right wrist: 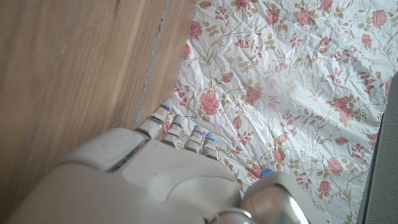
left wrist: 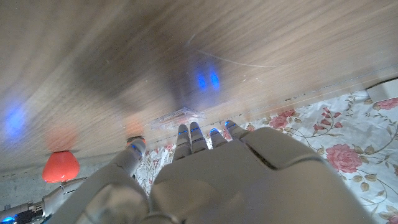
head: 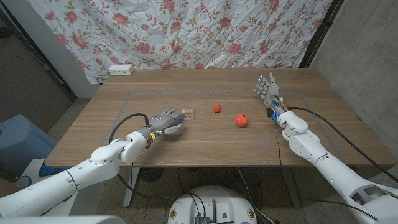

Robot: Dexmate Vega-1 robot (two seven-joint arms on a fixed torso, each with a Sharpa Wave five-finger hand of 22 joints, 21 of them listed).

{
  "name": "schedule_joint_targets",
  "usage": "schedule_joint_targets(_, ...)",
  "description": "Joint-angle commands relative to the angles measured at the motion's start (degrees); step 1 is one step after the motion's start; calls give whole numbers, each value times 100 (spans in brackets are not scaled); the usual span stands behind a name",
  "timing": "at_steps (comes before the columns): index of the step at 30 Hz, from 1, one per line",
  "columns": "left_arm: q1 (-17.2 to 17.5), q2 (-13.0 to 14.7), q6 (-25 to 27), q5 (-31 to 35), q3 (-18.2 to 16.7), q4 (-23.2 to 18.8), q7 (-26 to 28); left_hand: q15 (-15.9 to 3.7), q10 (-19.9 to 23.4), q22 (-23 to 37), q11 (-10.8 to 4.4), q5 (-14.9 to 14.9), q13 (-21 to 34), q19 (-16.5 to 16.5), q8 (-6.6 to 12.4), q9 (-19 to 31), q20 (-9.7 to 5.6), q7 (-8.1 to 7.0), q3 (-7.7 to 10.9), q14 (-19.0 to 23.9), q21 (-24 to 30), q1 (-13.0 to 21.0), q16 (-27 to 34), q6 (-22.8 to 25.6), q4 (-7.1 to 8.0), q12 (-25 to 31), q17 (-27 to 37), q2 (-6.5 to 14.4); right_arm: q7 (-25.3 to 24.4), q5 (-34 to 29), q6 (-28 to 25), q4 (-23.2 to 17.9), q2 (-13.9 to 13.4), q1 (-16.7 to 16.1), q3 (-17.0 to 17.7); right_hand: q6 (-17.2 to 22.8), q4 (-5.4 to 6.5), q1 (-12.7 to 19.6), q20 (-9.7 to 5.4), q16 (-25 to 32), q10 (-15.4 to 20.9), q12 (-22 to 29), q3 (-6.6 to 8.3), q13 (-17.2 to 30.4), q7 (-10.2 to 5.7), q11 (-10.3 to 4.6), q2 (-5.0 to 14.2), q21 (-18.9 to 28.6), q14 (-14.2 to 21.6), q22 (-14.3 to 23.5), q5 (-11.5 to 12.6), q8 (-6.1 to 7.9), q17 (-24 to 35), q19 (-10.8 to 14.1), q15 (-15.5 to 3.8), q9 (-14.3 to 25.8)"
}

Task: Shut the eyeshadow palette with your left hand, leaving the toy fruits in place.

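Palette (head: 186, 114) at left hand's (head: 165, 122) fingertips | hand empty, fingers spread | fruits (head: 242, 120) well apart

A rose-print cloth (head: 205, 31) hangs behind the wooden table (head: 205, 146), grey walls (head: 360, 43) alongside

No legible markings found.
No text, label, brand, number or sign can be read on any surface in the three views; the small white box (head: 121, 69) at the table's far edge is too small to tell.
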Motion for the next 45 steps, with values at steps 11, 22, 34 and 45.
schedule_joint_targets(11, -210, -65, -133, 226, 158, 130, -216, 4, 137, 33, -35, 29, -5, -1188, 73, 10, 24, 30, 75, -226, 28, -21, 45, 150, 17, 88, 22, 778, 0, 1, -1, -4, -2, -3, 2, -6, 37, -2, 14, 19, 10, 33, -8, 18, -43, -57, 563, 39, -18, 18, 22, 32, 17, 40, -691, 32)
schedule_joint_targets(22, -179, -22, -118, 165, 143, 124, -347, 13, 218, 34, -42, 24, -5, -1194, 93, 9, 23, 62, 86, -204, 43, -30, 65, 249, 22, 107, 24, 768, -1, 3, -4, -9, -4, -4, 3, -3, 37, -2, 15, 17, 9, 33, -7, 18, -44, -56, 564, 40, -24, 18, 23, 33, 17, 43, -687, 32)
schedule_joint_targets(34, -117, -28, -156, 169, 34, 97, -37, 14, 233, 34, -47, 19, -5, -1174, 84, 10, 10, 82, 88, -158, 64, -37, 88, 274, 23, 99, 26, 755, 0, 3, -5, -9, -4, -4, 3, -5, 37, -2, 15, 19, 9, 33, -8, 18, -44, -65, 563, 40, -19, 18, 22, 32, 18, 41, -693, 32)
schedule_joint_targets(45, 3, -41, -152, -78, -207, -32, 246, -5, 289, 32, -24, 19, -4, -1077, 87, 10, 24, 91, 99, -56, 106, -30, 120, 331, 12, 107, 22, 749, -1, 3, -5, -8, -4, -4, 3, -6, 37, -2, 16, 17, 5, 31, -8, 18, -48, -58, 563, 41, -23, 19, 22, 31, 18, 43, -695, 32)
